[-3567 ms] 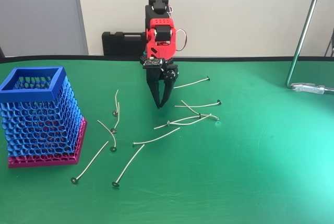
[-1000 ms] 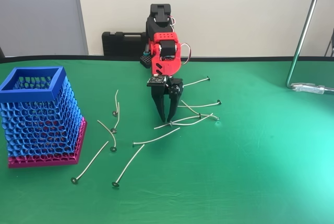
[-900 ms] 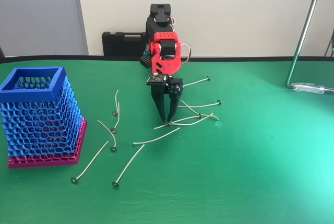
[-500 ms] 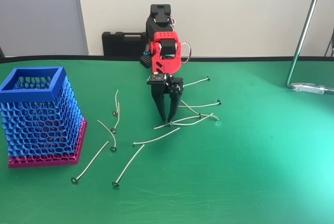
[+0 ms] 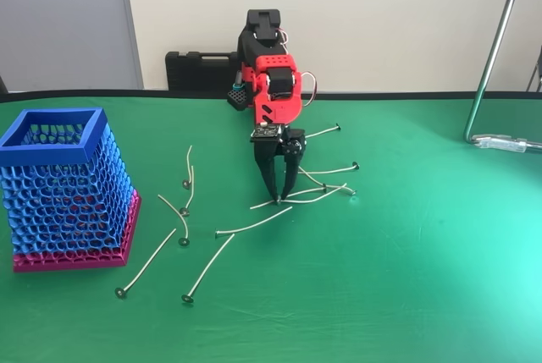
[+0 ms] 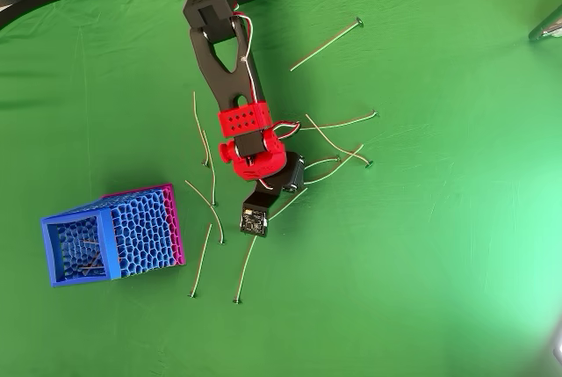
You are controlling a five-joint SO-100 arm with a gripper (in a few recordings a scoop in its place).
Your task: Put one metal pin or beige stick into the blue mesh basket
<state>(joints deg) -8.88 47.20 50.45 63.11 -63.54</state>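
Taking the blue mesh basket (image 5: 66, 189) as my landmark, it stands upright at the near left of the green table (image 5: 423, 278). Just to its right two loose pins (image 5: 207, 267) lie side by side on the cloth. Further right and beyond, my gripper (image 5: 279, 198) points down at a slant, fingers drawn to a narrow gap with the tips at a cluster of crossed pins (image 5: 318, 192); whether I grip one I cannot tell. A black case (image 5: 200, 71) sits farthest, against the wall.
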